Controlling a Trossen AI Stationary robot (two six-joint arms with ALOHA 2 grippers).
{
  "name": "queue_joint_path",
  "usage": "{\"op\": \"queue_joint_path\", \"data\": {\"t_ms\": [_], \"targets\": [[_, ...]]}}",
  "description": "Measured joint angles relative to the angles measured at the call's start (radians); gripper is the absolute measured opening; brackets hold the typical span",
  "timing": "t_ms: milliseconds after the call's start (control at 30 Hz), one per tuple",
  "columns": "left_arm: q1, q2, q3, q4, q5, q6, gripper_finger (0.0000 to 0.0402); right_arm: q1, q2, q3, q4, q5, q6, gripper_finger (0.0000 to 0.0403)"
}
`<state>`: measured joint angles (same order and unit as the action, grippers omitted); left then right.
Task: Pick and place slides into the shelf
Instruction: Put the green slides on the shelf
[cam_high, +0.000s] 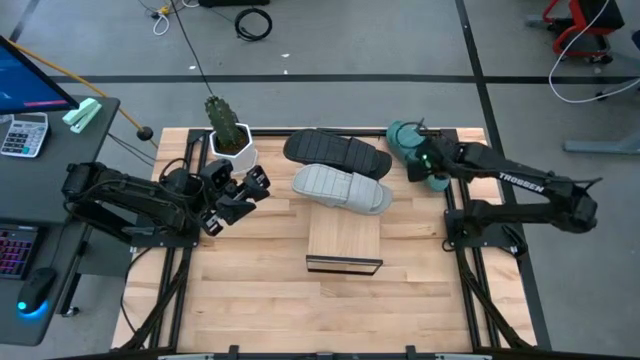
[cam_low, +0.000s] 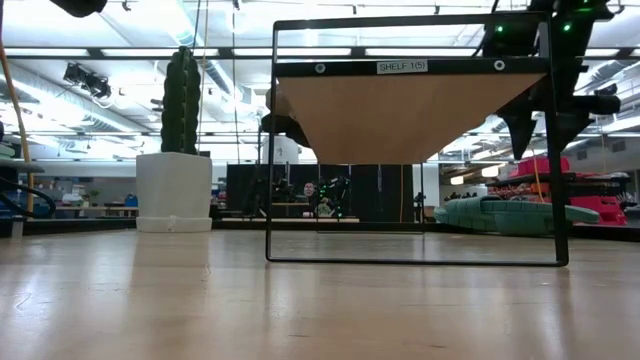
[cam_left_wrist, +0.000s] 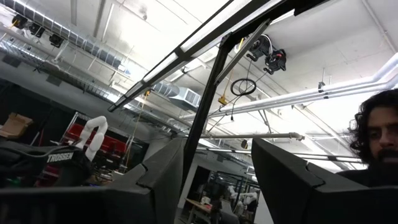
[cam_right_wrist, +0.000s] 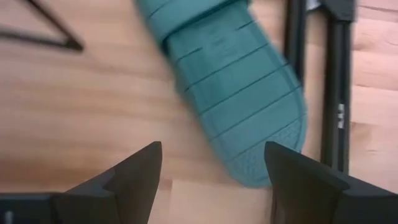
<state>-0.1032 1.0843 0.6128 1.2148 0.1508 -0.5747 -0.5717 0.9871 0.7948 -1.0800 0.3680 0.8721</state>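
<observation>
On the slatted wooden surface (cam_high: 250, 290), the right end effector (cam_high: 425, 160) hovers over the teal slide (cam_right_wrist: 239, 93) at the far right edge, fingers spread apart and empty. The left end effector (cam_high: 240, 195) waits near the potted plant (cam_high: 228, 130), fingers parted around nothing. The black slide (cam_high: 335, 150) and grey slide (cam_high: 340, 187) lie at the far end of the shelf (cam_high: 345, 240), so the teal one looks to be the last left to place.
</observation>
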Motion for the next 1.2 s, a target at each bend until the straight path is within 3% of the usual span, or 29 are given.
{"op": "queue_joint_path", "data": {"t_ms": [267, 467, 900, 1200], "targets": [[0.000, 0.000, 0.000, 0.000, 0.000, 0.001, 0.0195, -0.141, 0.002, 0.000, 0.099, 0.046, 0.042, 0.0289], [0.000, 0.000, 0.000, 0.000, 0.000, 0.001, 0.0197, -0.209, 0.010, 0.000, 0.183, -0.014, 0.032, 0.0289], [0.000, 0.000, 0.000, 0.000, 0.000, 0.002, 0.0195, -0.211, 0.015, 0.001, 0.180, -0.139, -0.235, 0.0281], [0.000, 0.000, 0.000, 0.000, 0.000, 0.008, 0.0192, -0.211, 0.049, 0.001, 0.141, -0.204, -0.269, 0.0281]]}}
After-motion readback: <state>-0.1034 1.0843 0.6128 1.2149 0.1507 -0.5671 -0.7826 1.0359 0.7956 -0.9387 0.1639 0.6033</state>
